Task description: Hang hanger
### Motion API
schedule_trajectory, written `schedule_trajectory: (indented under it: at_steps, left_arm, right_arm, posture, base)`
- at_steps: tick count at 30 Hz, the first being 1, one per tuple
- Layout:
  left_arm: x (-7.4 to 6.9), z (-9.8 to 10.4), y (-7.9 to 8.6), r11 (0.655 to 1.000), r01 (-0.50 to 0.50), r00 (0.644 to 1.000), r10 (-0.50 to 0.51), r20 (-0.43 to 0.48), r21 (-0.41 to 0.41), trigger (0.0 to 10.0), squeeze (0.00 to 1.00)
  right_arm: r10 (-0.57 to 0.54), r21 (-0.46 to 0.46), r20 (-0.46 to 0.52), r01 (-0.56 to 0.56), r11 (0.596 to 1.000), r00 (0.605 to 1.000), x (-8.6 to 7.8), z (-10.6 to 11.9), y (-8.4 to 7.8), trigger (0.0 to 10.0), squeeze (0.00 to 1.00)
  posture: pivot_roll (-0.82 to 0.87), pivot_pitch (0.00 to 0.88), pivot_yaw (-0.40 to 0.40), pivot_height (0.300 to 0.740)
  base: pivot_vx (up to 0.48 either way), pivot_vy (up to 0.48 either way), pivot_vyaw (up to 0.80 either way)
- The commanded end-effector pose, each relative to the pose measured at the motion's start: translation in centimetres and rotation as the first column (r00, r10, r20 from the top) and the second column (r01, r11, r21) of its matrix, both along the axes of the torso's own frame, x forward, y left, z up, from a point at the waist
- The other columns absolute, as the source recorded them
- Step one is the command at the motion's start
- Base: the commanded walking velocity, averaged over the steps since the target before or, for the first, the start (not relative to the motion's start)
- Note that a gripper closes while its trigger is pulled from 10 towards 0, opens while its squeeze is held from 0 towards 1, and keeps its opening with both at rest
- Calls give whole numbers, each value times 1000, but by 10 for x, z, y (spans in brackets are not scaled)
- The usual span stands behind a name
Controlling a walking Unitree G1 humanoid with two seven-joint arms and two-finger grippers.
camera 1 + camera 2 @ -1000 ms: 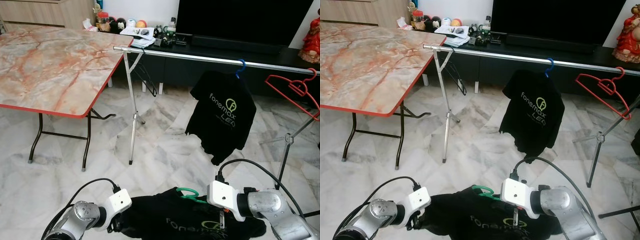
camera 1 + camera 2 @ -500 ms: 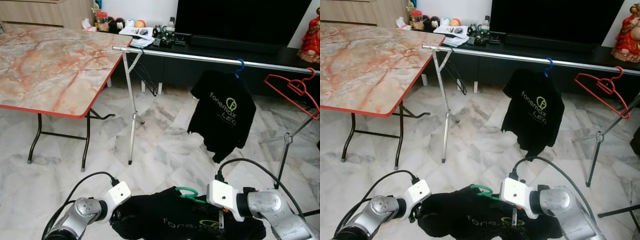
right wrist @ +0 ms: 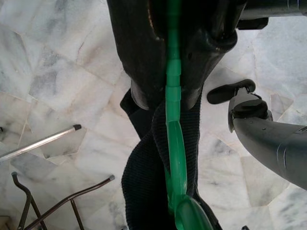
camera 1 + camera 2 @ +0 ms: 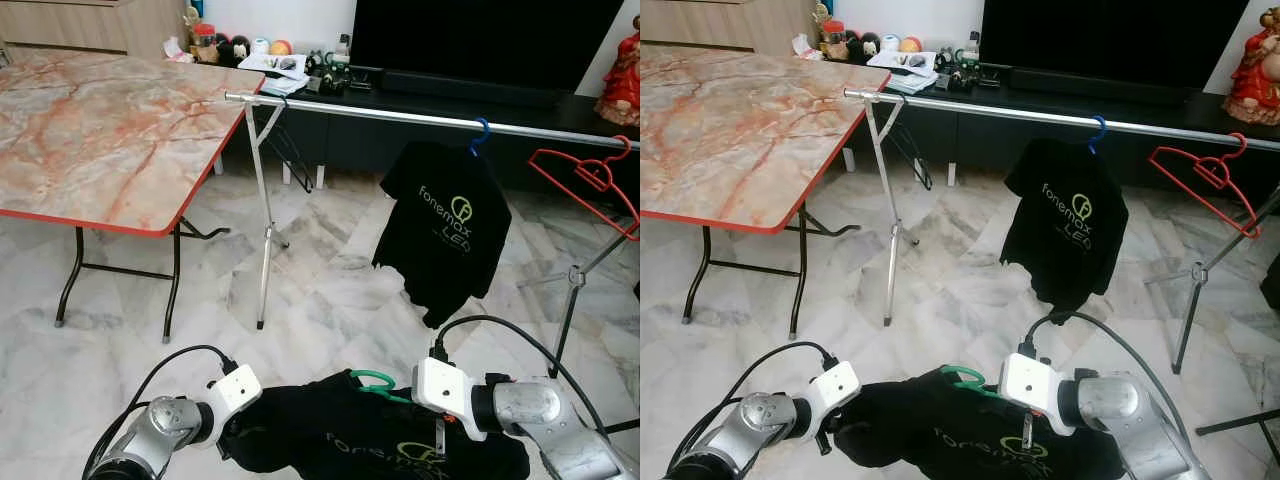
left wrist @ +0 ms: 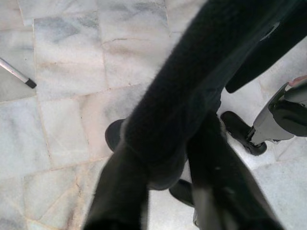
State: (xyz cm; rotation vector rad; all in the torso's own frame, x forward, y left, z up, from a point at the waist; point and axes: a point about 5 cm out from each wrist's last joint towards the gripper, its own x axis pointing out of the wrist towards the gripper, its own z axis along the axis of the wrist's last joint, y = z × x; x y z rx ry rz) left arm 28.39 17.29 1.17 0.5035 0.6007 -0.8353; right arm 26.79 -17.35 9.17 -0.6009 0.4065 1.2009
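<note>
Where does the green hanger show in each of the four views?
Left eye view: green hanger, bottom centre, hook poking from the held black shirt.
Right eye view: bottom centre.
Left wrist view: none, just shirt cloth.
Right wrist view: centre, running between the right claw fingers.
Shared landmark: the shirt.

A green plastic hanger [image 4: 374, 383] sits low in the centre of the frame, its hook poking up out of the collar of a black T-shirt [image 4: 330, 445] with pale lettering. The shirt hangs bunched and crumpled above the marble floor. The hanger's shoulder is clamped in the right claw [image 3: 172, 96], and the left claw [image 5: 168, 172] pinches the shirt's other edge.
</note>
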Motion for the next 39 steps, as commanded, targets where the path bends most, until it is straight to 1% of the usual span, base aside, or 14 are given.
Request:
schedule_trajectory:
  at_steps: [1,11,15,16,19,26,30,31,32,34,35,36,37,39]
  left_arm:
    - [-5,-6,1,1000,8,999,-8,-37,12,0,0]
    - [-8,-8,3,1000,11,999,-10,-54,24,0,0]
    - [-10,-12,10,998,-3,998,7,-67,60,0,0]
    - [-11,-15,17,993,-48,996,55,-68,107,0,0]
    - [-11,-19,26,981,-120,989,131,-69,150,0,0]
    - [-13,-23,32,965,-205,973,220,-77,164,0,0]
    - [-20,-29,31,967,-174,970,201,-139,188,0,0]
    - [-25,-33,32,964,-154,967,192,-169,216,0,0]
    - [-26,-35,32,963,-148,965,191,-179,226,0,0]
    - [-30,-38,33,961,-137,961,187,-203,239,0,0]
    - [-34,-41,32,963,-119,956,177,-234,244,0,0]
    - [-34,-41,32,963,-119,956,177,-234,244,0,0]
    - [-38,-43,31,965,-100,952,164,-259,244,0,0]
    - [-40,-44,28,970,-82,951,146,-274,230,0,0]
  right_arm:
    - [-10,31,44,9,999,999,5,11,0,10000,0]
    - [-15,31,53,14,999,999,7,11,0,10000,0]
    - [-36,32,73,34,999,997,10,13,-2,10000,0]
    - [-61,22,87,59,998,994,13,13,-5,10000,0]
    - [-85,15,99,84,996,991,16,13,-8,10000,0]
    - [-131,31,149,128,991,980,23,17,-9,10000,0]
    - [-296,134,242,270,953,924,43,32,-11,10000,0]
    - [-365,226,236,314,922,901,50,43,-11,10000,0]
    - [-385,261,227,325,909,895,52,47,-11,10000,0]
    - [-406,309,222,331,892,887,54,54,-11,10000,0]
    - [-445,348,228,354,868,866,58,60,-13,10000,0]
    - [-445,348,228,354,868,866,58,60,-13,10000,0]
    - [-500,389,218,395,832,838,63,65,-17,10000,0]
    - [-552,410,209,440,799,807,68,66,-22,10000,0]
  posture:
    - [35,70,-64,740]
    - [37,61,-60,740]
    - [35,57,-58,740]
    - [33,55,-59,740]
    - [35,56,-59,740]
    - [37,63,-65,740]
    - [39,66,-68,740]
    - [39,67,-67,740]
    - [39,67,-67,740]
    - [38,69,-69,740]
    - [37,69,-69,740]
    - [37,69,-69,740]
    - [36,69,-69,740]
    - [37,69,-71,740]
  base:
    - [0,0,0]
    - [0,0,0]
    - [0,0,0]
    - [0,0,0]
    - [0,0,0]
    - [0,0,0]
    - [0,0,0]
    - [0,0,0]
    - [0,0,0]
    - [0,0,0]
    - [0,0,0]
    - [0,0,0]
    - [0,0,0]
    - [0,0,0]
